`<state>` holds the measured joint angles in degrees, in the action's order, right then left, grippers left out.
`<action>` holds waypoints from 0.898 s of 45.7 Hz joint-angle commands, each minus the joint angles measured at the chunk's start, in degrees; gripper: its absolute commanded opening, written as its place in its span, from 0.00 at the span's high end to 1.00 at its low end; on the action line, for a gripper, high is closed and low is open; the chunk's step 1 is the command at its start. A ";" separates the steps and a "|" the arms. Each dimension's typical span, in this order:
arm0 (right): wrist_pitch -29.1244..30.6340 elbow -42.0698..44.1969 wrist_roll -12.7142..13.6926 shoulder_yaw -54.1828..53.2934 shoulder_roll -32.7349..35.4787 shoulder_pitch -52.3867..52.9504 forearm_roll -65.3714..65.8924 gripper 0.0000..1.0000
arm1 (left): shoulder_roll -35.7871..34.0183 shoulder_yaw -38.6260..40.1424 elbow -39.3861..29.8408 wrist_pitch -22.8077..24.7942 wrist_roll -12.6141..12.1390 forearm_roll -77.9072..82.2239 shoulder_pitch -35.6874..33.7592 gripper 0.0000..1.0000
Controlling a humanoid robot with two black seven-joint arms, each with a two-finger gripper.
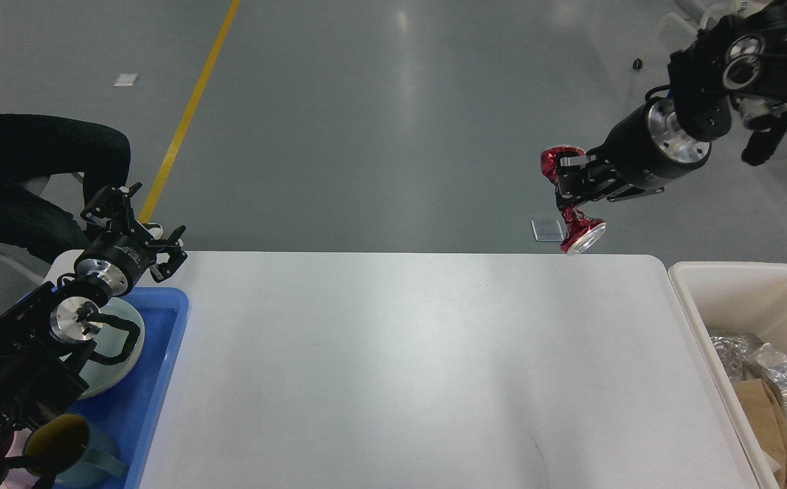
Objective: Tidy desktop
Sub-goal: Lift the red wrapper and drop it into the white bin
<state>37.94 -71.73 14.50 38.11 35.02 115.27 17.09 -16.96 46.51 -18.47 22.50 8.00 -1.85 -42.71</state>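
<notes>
The white desktop point(407, 367) fills the middle of the head view. My right gripper point(565, 178) is raised beyond the desktop's far right corner and is shut on a crushed red can point(573, 227), whose silver end hangs down just above the far edge. My left gripper point(136, 224) is at the far left, above the far end of the blue tray point(162, 367). Its fingers are spread open and hold nothing.
The blue tray holds a pale plate point(118, 353) and a teal mug point(74, 445). A cream-white bin point(712, 285) at the right edge holds foil and brown paper waste. A seated person point(33, 176) is at the far left, behind the table.
</notes>
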 commanded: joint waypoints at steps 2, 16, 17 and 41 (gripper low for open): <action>-0.67 1.14 0.44 2.49 1.98 -1.01 -0.30 0.98 | 0.00 -0.02 0.02 0.00 0.00 0.00 -0.01 0.03; -16.04 23.64 0.35 2.41 10.24 -20.33 -2.32 0.98 | 0.00 -0.02 0.02 0.00 0.00 0.00 -0.01 0.03; -17.88 24.43 0.35 2.15 10.76 -22.18 -3.19 0.98 | 0.00 -0.02 -0.07 0.00 0.00 0.00 -0.01 0.03; -41.63 41.31 0.18 -2.34 5.59 -56.73 -11.73 0.45 | 0.00 -0.02 -0.07 0.00 0.00 0.00 -0.01 0.03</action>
<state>-3.59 -34.22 14.75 35.96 42.66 63.35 5.38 -16.96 46.49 -18.49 22.50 8.00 -1.85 -42.71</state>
